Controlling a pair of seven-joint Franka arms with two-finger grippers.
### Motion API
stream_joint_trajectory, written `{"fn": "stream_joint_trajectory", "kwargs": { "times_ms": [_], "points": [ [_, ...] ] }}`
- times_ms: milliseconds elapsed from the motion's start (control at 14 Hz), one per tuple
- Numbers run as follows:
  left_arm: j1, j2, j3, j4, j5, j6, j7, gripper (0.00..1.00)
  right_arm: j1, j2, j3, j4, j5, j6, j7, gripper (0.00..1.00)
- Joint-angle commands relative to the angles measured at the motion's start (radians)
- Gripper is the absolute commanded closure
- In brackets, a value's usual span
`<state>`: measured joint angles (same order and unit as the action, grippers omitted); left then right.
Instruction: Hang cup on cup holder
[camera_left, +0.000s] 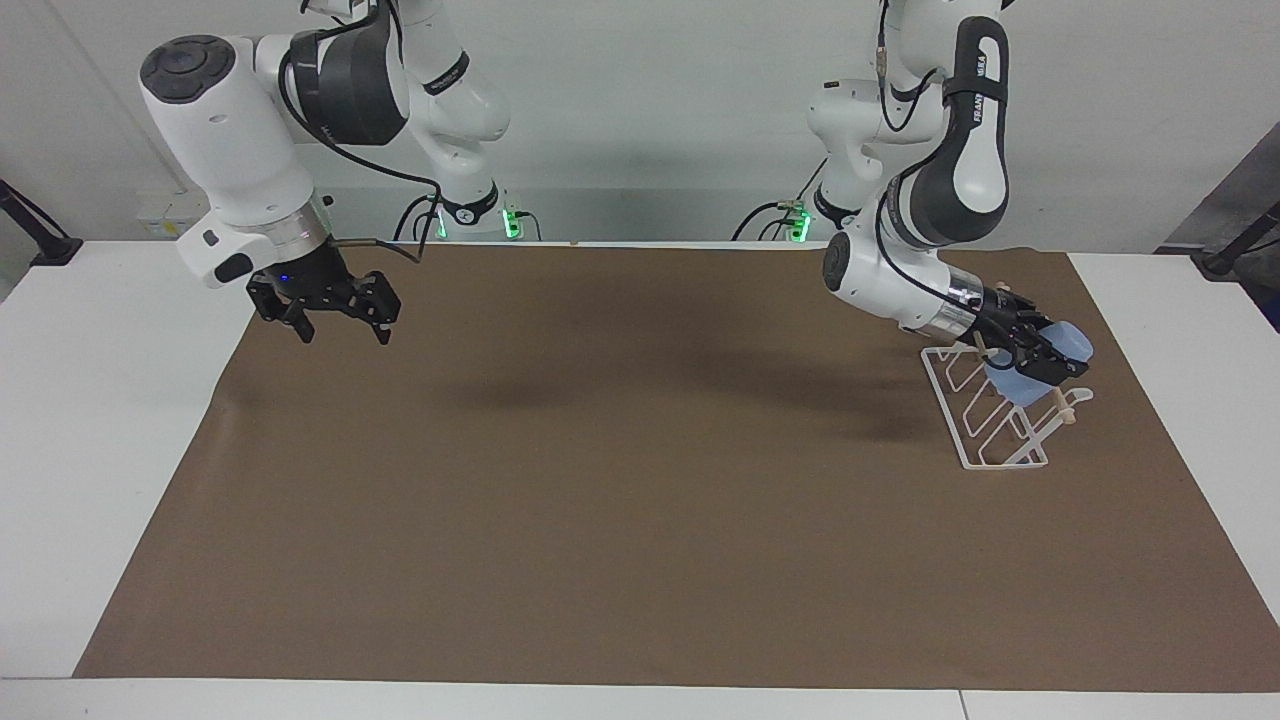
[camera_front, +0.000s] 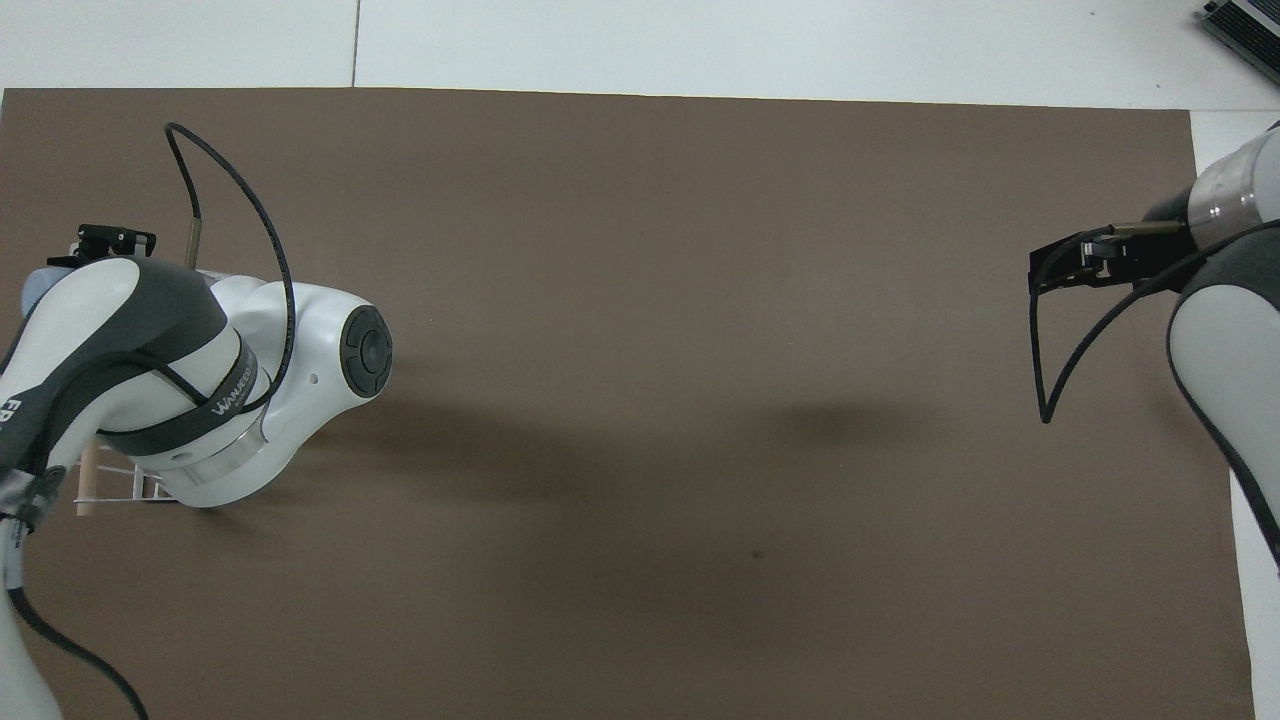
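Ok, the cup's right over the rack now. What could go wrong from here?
1. The left hand holds the cup tilted over the cup holder; opening before it seats on a prong could let it drop onto the brown mat.
2. The wire holder looks light, so pushing down could tip or slide it.
3. In the overhead view the left arm hides the cup, so judge seating from the facing view.

The right hand waits open.

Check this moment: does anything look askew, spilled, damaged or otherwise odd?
Nothing stands out. The left tool holds the cup tilted over the cup holder, which stands upright on the brown mat. The right tool waits open over the mat's other end.
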<state>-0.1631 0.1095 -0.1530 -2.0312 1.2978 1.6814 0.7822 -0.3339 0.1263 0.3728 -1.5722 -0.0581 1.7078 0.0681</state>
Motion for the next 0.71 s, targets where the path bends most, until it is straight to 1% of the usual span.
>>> {"fn": "stream_joint_trajectory", "kwargs": {
  "times_ms": [0, 500, 571, 643],
  "points": [
    [0.025, 0.001, 0.003, -0.015, 0.028, 0.041, -0.027, 1.0, -0.008, -0.025, 0.009, -0.023, 0.02, -0.008, 0.016, 0.0],
    [0.027, -0.002, 0.001, -0.026, 0.026, 0.047, -0.029, 1.0, -0.008, -0.025, 0.008, -0.023, 0.02, -0.007, 0.016, 0.0],
    [0.027, -0.005, 0.001, -0.026, 0.026, 0.047, -0.031, 0.01, -0.01, -0.025, 0.009, -0.023, 0.02, -0.007, 0.016, 0.0],
    [0.027, -0.007, 0.001, -0.026, 0.026, 0.049, -0.032, 0.0, -0.01, -0.025, 0.008, -0.023, 0.02, -0.008, 0.016, 0.0]
  ]
}}
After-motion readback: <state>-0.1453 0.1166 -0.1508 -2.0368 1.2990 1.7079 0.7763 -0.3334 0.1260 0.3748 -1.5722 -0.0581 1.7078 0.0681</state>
